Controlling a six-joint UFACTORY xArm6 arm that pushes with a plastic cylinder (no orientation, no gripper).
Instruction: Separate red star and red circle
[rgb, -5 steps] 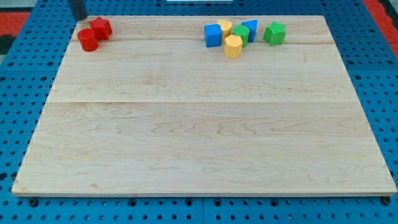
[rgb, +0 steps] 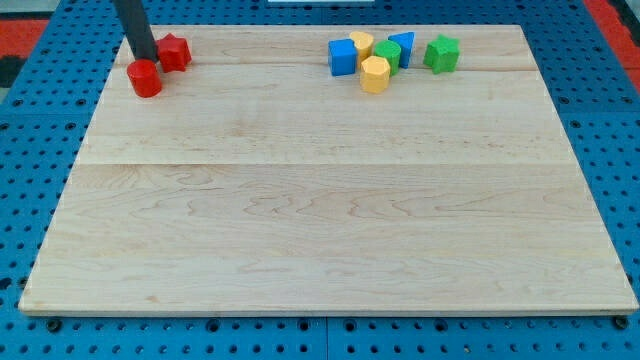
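Note:
The red star (rgb: 175, 52) lies near the board's top left corner. The red circle (rgb: 145, 78) lies just below and to the left of it, with a narrow gap between them. My tip (rgb: 146, 60) stands between the two, touching the top of the red circle and right beside the star's left side. The dark rod rises from there to the view's top.
A cluster sits at the top middle-right: a blue cube (rgb: 343, 57), a yellow hexagon (rgb: 374, 73), another yellow block (rgb: 362, 43), a green block (rgb: 389, 54), a blue block (rgb: 403, 45) and a green star (rgb: 441, 53). The wooden board (rgb: 320, 220) lies on a blue pegboard.
My tip came down and right from the top left corner to between the red blocks. The red circle slid down and slightly right; the star shifted slightly right.

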